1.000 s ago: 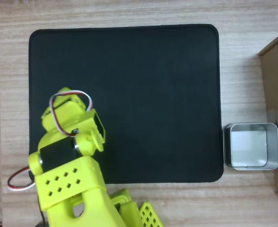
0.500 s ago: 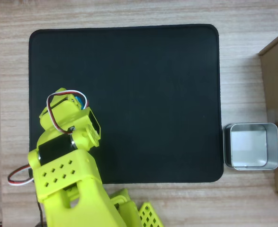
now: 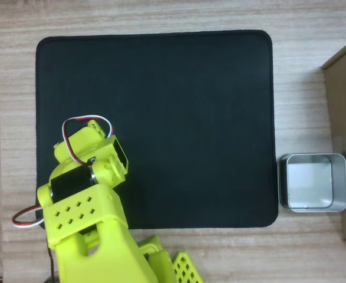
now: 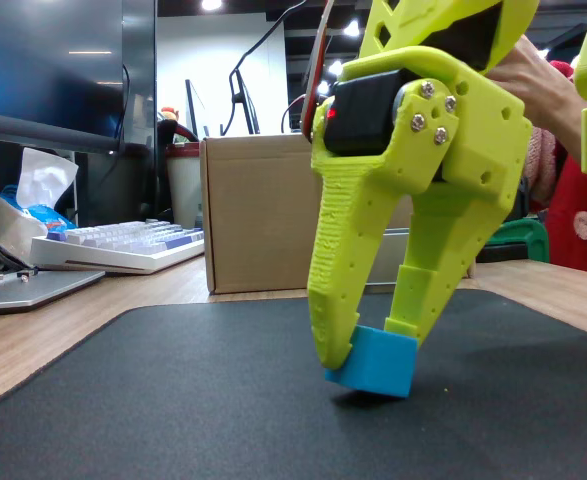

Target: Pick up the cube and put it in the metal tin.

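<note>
table: light wood-grain tabletop (image 3: 161,15), pretty much everything sits on it

mat: big black mat (image 3: 178,118) with rounded corners, covers most of the table in the overhead view; in the fixed view it's the dark surface right under the arm (image 4: 173,400)

arm: lime-green 3D-printed arm (image 3: 81,227), comes in from the bottom left of the overhead view and hangs over the lower left part of the mat, with red/white wires looping over the wrist

cardboard box: brown cardboard box (image 3: 345,135) at the right edge of the overhead view, just behind the tin; in the fixed view it stands behind the arm (image 4: 258,215)

keyboard: pale keyboard (image 4: 123,245) on the left of the fixed view, well back from the mat

metal tin: shiny square metal tin (image 3: 312,181) just off the mat's right edge, low down, well apart from the arm. Pale bottom, looks like nothing inside

gripper: claw (image 4: 371,345) pointing down at the mat, fingers narrowed and clamped on the cube from both sides

cube: little sky-blue cube (image 4: 373,362) pinched between the two fingertips, tilted, with its lower edge right at the mat. Can't really tell whether it's touching or just off it. It's over the left part of the mat, nowhere near the tin
</note>
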Controlling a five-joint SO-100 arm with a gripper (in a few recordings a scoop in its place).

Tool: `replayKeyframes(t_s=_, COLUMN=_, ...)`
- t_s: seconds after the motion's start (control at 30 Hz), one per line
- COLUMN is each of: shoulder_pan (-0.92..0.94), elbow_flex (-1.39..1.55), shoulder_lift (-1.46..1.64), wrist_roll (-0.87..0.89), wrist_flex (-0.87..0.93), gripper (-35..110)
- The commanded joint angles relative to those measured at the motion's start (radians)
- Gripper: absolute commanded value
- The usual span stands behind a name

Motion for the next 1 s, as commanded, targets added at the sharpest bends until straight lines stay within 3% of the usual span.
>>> replayKeyframes(t_s=0.0, shoulder_pan=-0.012, elbow_flex=0.015, shoulder_lift=0.021, wrist_roll=-0.015, wrist_flex=0.012, gripper=0)
replayKeyframes(t_s=0.4, shoulder_pan=0.1, elbow_flex=0.003, shoulder_lift=0.232, wrist_roll=-0.044, wrist_flex=0.089, gripper=0)
replayKeyframes(t_s=0.8, shoulder_pan=0.4, elbow_flex=-0.034, shoulder_lift=0.437, wrist_roll=-0.071, wrist_flex=0.169, gripper=0)
replayKeyframes(t_s=0.97, shoulder_pan=0.646, elbow_flex=-0.002, shoulder_lift=0.586, wrist_roll=-0.155, wrist_flex=0.189, gripper=0)
